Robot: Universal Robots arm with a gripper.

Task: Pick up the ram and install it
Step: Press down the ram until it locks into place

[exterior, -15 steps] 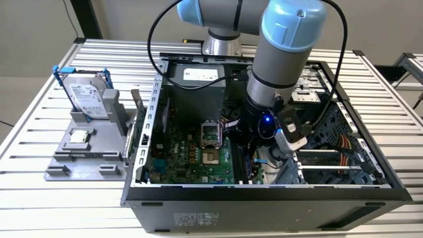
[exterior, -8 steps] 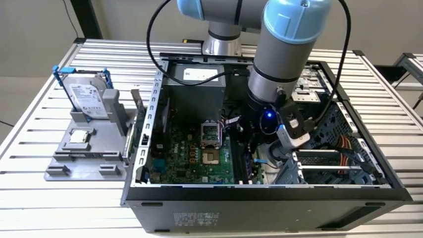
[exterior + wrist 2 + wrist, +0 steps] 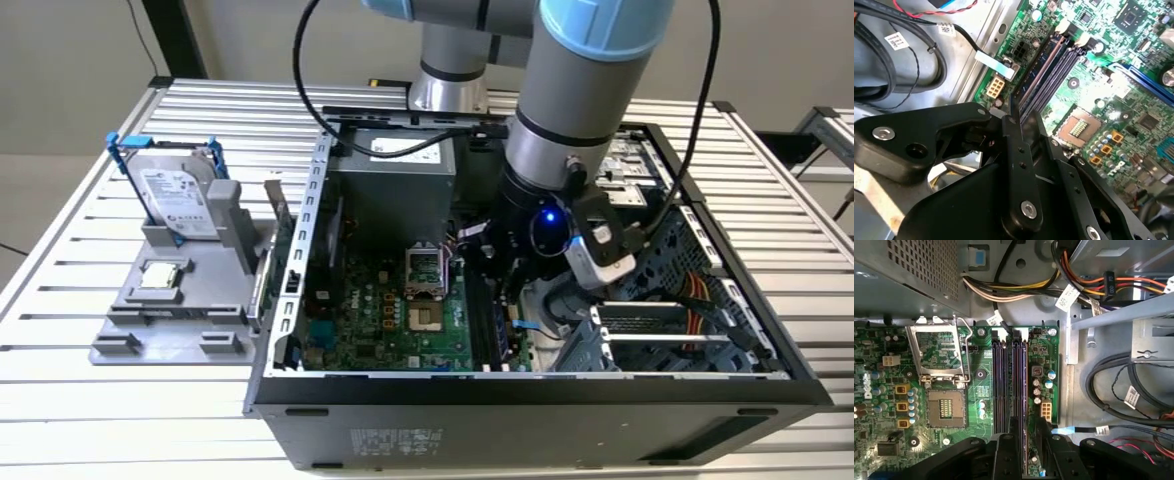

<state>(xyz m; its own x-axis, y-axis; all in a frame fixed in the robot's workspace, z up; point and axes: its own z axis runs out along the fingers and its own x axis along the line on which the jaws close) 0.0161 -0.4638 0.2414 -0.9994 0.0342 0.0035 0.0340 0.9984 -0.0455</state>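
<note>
Off the exterior view's left side of the one open black metal computer case (image 3: 534, 420), one grey plastic tray (image 3: 120, 340) carries one flat silver hard drive (image 3: 174, 195), upright in a blue frame, and one small square silver chip (image 3: 160, 275) lying flat. Inside the case lies one green circuit board (image 3: 387, 320) with four long, dark, narrow slots (image 3: 1000, 390) side by side. Toward the case's right side the single arm (image 3: 574, 110) reaches in, its black gripper (image 3: 1023, 122) open right over those slots.
</note>
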